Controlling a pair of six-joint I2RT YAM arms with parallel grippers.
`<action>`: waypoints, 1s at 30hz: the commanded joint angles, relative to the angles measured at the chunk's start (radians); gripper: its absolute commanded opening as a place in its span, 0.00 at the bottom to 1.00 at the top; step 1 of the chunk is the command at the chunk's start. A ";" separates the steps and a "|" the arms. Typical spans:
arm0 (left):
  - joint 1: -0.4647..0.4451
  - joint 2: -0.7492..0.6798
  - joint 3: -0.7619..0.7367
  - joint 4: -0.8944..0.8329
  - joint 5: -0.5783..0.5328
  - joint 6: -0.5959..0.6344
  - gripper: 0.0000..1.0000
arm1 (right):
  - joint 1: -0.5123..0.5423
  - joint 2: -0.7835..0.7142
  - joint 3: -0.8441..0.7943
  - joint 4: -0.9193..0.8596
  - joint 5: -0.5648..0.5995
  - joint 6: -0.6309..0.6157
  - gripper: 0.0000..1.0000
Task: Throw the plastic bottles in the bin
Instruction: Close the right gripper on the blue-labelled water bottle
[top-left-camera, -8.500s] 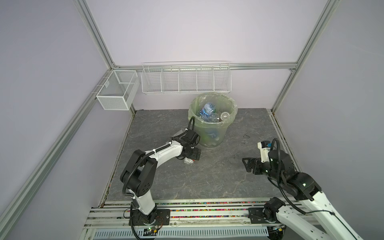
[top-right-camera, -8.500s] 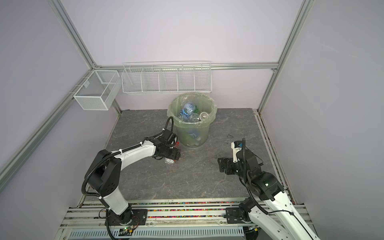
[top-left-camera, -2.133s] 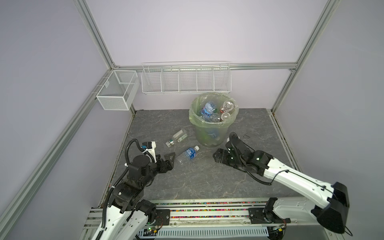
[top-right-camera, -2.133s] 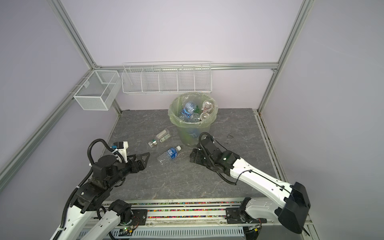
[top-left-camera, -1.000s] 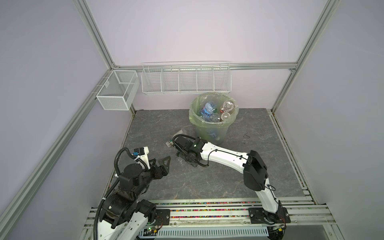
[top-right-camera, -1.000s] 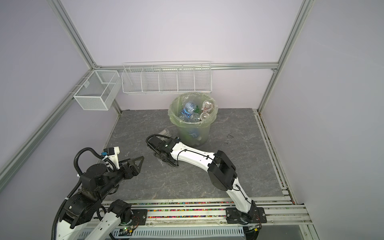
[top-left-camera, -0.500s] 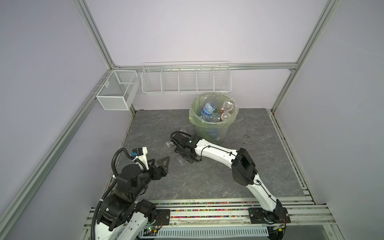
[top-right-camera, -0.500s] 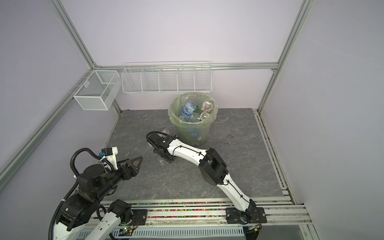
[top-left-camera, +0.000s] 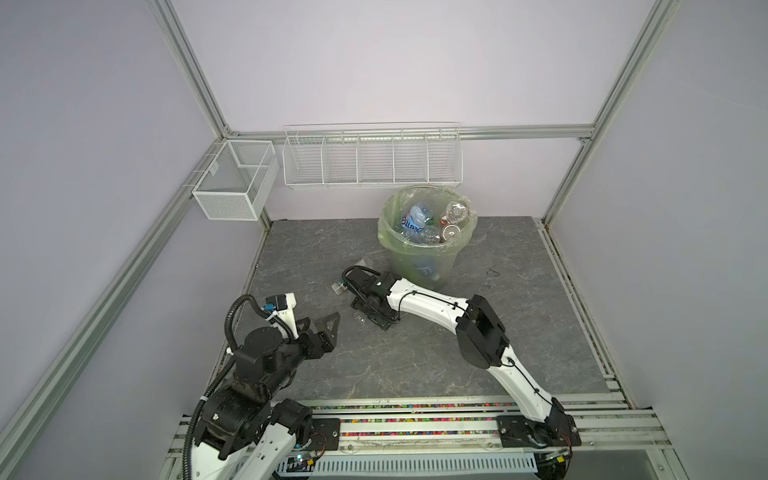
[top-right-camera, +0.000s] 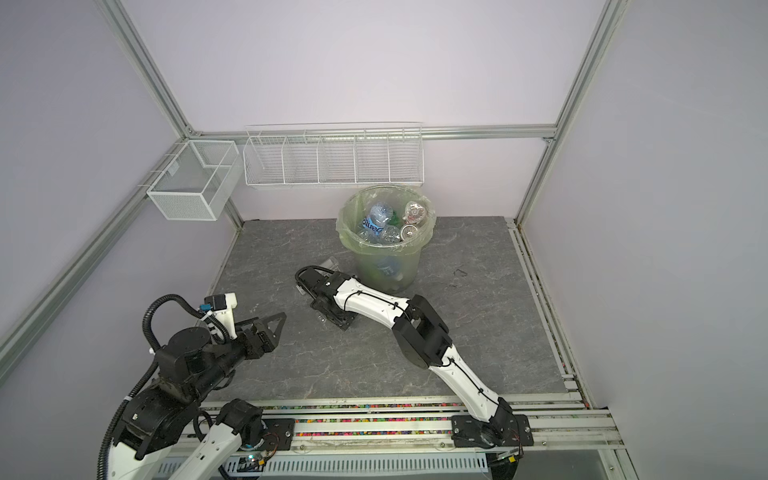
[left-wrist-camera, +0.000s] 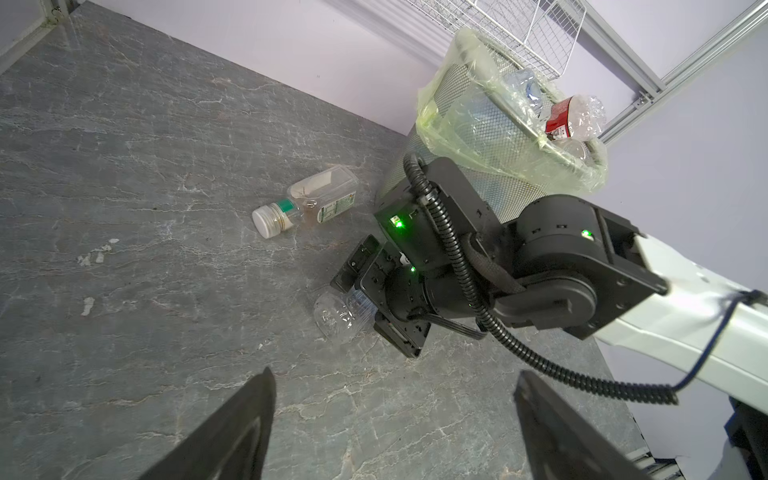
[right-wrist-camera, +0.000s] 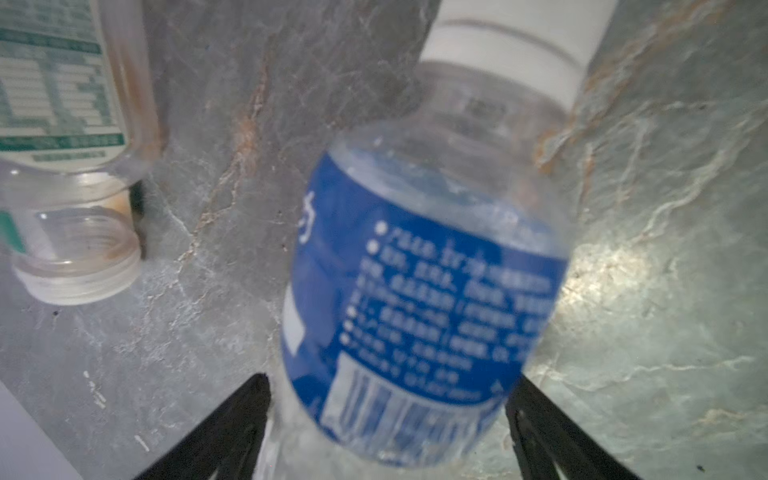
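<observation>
The bin (top-left-camera: 419, 255) (top-right-camera: 384, 266), a pale green lined bucket, stands at the back with several plastic bottles (top-left-camera: 415, 220) inside. Two bottles lie on the floor in front of it. My right gripper (right-wrist-camera: 390, 378) (top-left-camera: 374, 313) is down over the blue-labelled one (right-wrist-camera: 419, 291) (left-wrist-camera: 336, 316), open, with a finger on each side of its body. The green-labelled bottle (left-wrist-camera: 316, 199) (right-wrist-camera: 62, 104) (top-right-camera: 328, 262) lies just beyond, nearer the bin. My left gripper (left-wrist-camera: 395, 372) (top-left-camera: 320, 322) hangs open and empty above the floor at the front left.
Two white wire baskets (top-left-camera: 372, 160) (top-left-camera: 235, 183) hang on the back and left walls above the floor. A small dark scrap (top-left-camera: 492, 272) lies right of the bin. The right arm (top-left-camera: 478, 332) stretches across the middle of the floor.
The right arm's elbow has swung to the left while its gripper stayed low over the blue-labelled bottle. The left arm has barely moved.
</observation>
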 joint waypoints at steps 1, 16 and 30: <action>0.002 -0.001 0.014 -0.010 0.002 0.012 0.89 | 0.005 -0.031 -0.070 -0.017 -0.020 0.123 0.95; 0.002 -0.011 0.017 -0.017 -0.004 0.006 0.88 | 0.006 -0.122 -0.265 0.074 -0.025 0.147 0.55; 0.002 -0.021 0.034 -0.028 -0.022 0.004 0.87 | 0.069 -0.230 -0.306 0.058 0.077 -0.016 0.30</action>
